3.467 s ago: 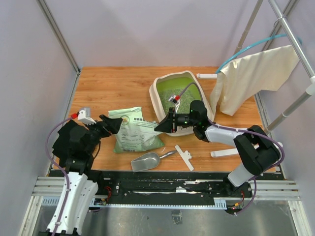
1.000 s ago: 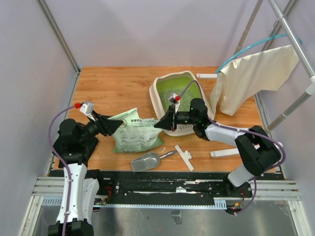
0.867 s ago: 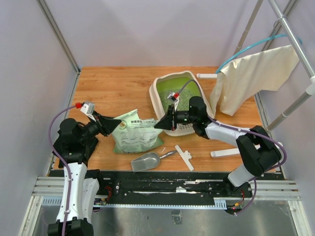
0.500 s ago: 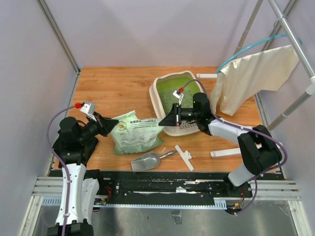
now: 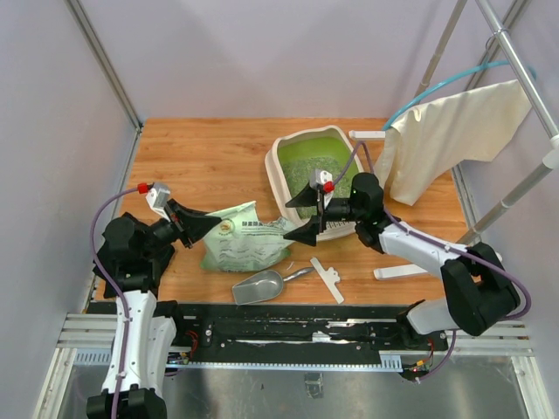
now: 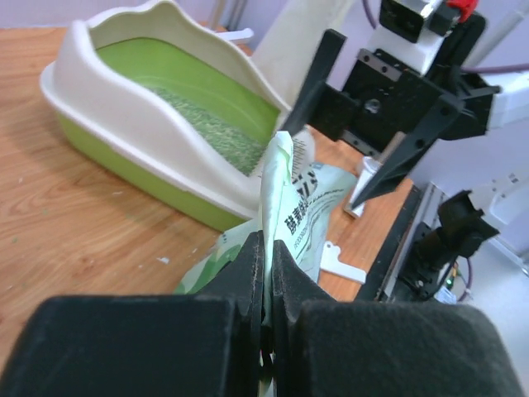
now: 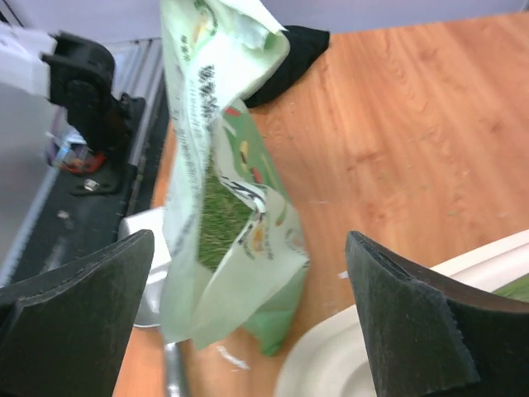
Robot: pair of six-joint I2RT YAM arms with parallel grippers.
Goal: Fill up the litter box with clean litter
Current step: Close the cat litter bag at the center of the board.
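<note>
The litter box (image 5: 273,171), cream with a green inside, stands at the back middle and holds a layer of clean litter (image 5: 316,169). The left wrist view shows its high rim (image 6: 140,87) and the granules (image 6: 213,126). A light green printed bag (image 5: 247,245) lies left of the box, one edge raised. My left gripper (image 5: 199,226) is shut on that edge, the film pinched flat between its fingers (image 6: 250,263). My right gripper (image 5: 303,216) stands open just in front of the box with nothing in it. The bag (image 7: 216,248) hangs ahead of it with litter (image 7: 216,217) inside.
A silver metal scoop (image 5: 260,286) lies near the front edge below the bag. White plastic clips (image 5: 327,278) lie beside it, at the right (image 5: 397,271) and behind the box (image 5: 367,134). A cream cloth (image 5: 454,135) hangs on a rack at the right.
My right gripper has opened and let go of the bag's top. My left gripper has shut on the bag's edge and lifted a little.
</note>
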